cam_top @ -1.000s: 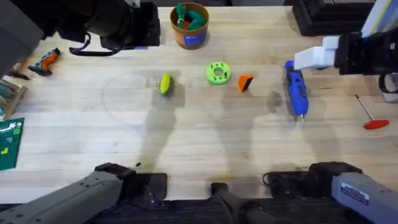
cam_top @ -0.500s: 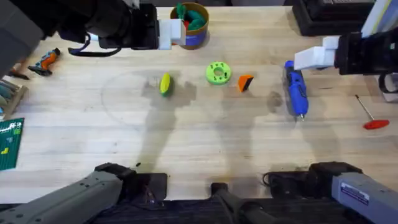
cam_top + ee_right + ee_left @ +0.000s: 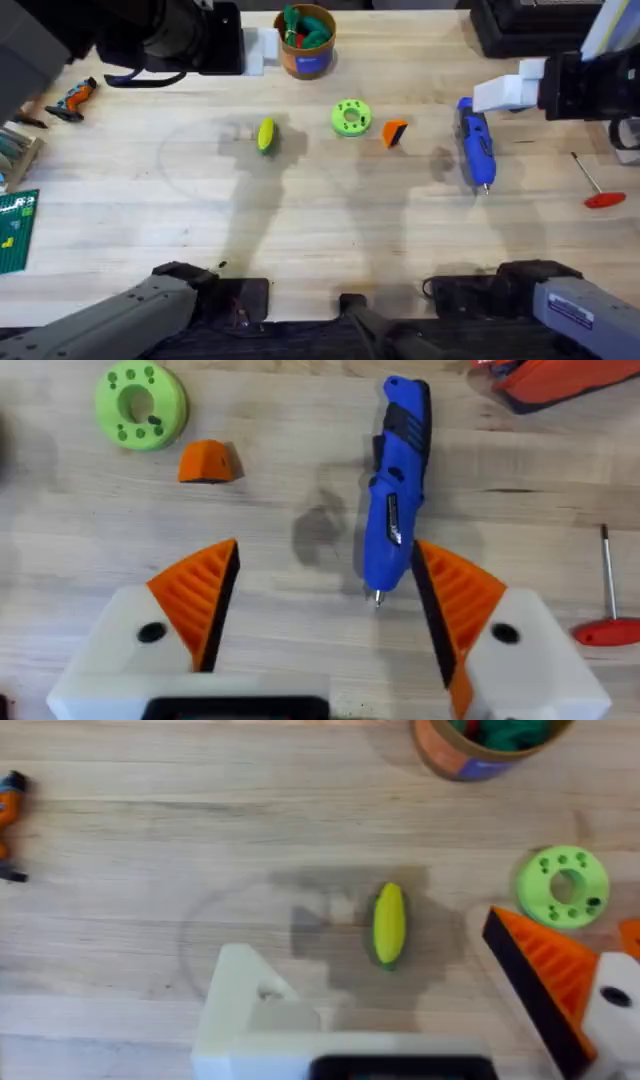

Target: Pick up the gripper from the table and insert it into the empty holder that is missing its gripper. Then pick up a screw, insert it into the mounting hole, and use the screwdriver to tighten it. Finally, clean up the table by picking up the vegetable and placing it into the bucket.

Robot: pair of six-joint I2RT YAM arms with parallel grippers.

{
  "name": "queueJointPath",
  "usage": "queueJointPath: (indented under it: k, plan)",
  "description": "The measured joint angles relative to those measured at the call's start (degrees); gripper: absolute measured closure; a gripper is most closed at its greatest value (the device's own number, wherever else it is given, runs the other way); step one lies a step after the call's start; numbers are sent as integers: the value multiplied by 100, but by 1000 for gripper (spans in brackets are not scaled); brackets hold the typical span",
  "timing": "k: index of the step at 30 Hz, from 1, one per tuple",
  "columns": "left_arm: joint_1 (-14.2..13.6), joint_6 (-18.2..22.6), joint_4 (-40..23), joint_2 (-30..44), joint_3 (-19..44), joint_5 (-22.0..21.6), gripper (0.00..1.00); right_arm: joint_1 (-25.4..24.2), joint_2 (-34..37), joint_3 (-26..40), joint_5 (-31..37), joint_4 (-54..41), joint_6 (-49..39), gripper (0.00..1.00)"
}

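The gripper, a small orange wedge (image 3: pixel 395 132) (image 3: pixel 207 462), lies on the table beside a lime-green disc (image 3: pixel 351 117). My left gripper (image 3: pixel 256 50) (image 3: pixel 365 945) hovers open at the back left near the bucket (image 3: pixel 305 40). One of its fingers is the empty holder (image 3: pixel 243 1010), a bare white base; the other carries an orange tip (image 3: pixel 545 982). The vegetable (image 3: pixel 266 135) (image 3: pixel 389 923) lies below it. My right gripper (image 3: pixel 508 92) (image 3: pixel 325 550) is open above the blue screwdriver (image 3: pixel 476 148) (image 3: pixel 398 490), holding nothing.
A thin rod with a red handle (image 3: pixel 598 187) lies at the far right. A small orange toy (image 3: pixel 74 97) and a green card (image 3: pixel 14 232) sit at the left edge. Dark equipment (image 3: pixel 520 25) occupies the back right corner.
The left arm's white finger came into view beside the bucket, then drew back slightly to the left. The right arm and the table objects have not moved.
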Motion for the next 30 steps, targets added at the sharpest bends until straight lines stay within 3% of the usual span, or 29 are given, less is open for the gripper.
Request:
queueJointPath:
  k: [7,14,17,19,26,30]
  plan:
    - [55,360,6,-97,-10,-342,16,0,1,0,0,2,0,11]
    - [390,499,613,-991,-620,-291,16,0,0,0,0,2,0,11]
    - [598,505,1171,-1462,-1133,-169,14,0,1,0,0,1,0,11]
    - [850,505,1968,-2131,-1935,119,15,0,0,0,0,0,0,10]
    - [1246,507,3180,-3224,-3294,828,15,0,0,0,0,0,0,10]
    - [1334,505,3823,-3723,-4026,1164,15,0,0,0,0,2,0,11]
